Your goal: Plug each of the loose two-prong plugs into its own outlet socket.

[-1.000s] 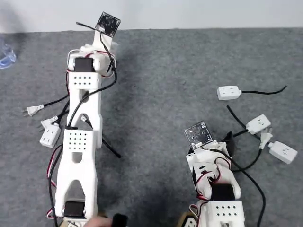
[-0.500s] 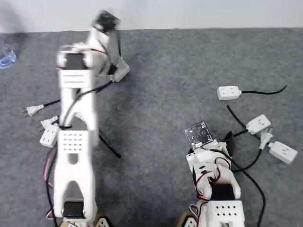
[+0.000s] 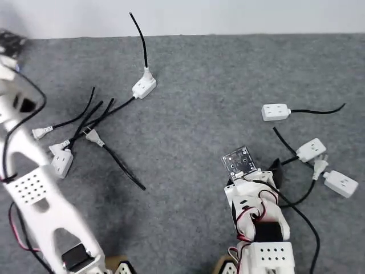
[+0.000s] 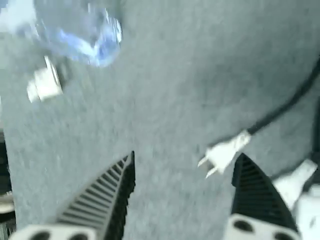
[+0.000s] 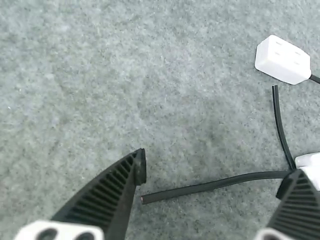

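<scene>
Two grippers, both spread wide and empty. We see the left gripper (image 4: 186,160) hanging over a loose plug (image 4: 225,152) at the left, which lies flat and unplugged; the wide jaws probably mean a grab is coming. The right gripper (image 5: 220,167) sits low over a cable end (image 5: 145,199), with a socket (image 5: 282,60) farther off.
</scene>
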Action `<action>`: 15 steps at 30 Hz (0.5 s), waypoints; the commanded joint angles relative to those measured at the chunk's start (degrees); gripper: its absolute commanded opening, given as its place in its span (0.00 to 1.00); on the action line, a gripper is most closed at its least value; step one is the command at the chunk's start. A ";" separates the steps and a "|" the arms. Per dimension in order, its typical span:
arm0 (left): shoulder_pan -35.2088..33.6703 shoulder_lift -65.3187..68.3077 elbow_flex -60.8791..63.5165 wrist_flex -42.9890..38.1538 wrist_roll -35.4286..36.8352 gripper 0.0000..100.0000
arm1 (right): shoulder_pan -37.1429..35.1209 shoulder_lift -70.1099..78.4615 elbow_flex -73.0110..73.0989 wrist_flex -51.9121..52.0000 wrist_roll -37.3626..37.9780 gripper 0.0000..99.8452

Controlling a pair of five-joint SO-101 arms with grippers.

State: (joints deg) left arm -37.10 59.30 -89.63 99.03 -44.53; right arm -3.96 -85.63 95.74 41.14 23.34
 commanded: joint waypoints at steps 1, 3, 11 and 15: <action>-5.36 -2.90 4.18 2.02 -6.59 0.29 | -0.48 -0.04 1.05 -1.63 0.35 0.41; -7.30 -3.52 8.66 2.11 -10.37 0.29 | -0.48 0.04 1.05 -2.42 0.26 0.41; -5.80 -30.42 45.76 1.67 -12.48 0.29 | -0.48 0.04 1.05 -2.59 0.26 0.41; -1.05 -47.12 63.16 0.18 -12.48 0.25 | -0.48 0.04 1.05 -2.33 0.26 0.41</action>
State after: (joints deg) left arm -42.55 31.43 -42.51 99.03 -56.48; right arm -3.96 -85.63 95.74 40.00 23.34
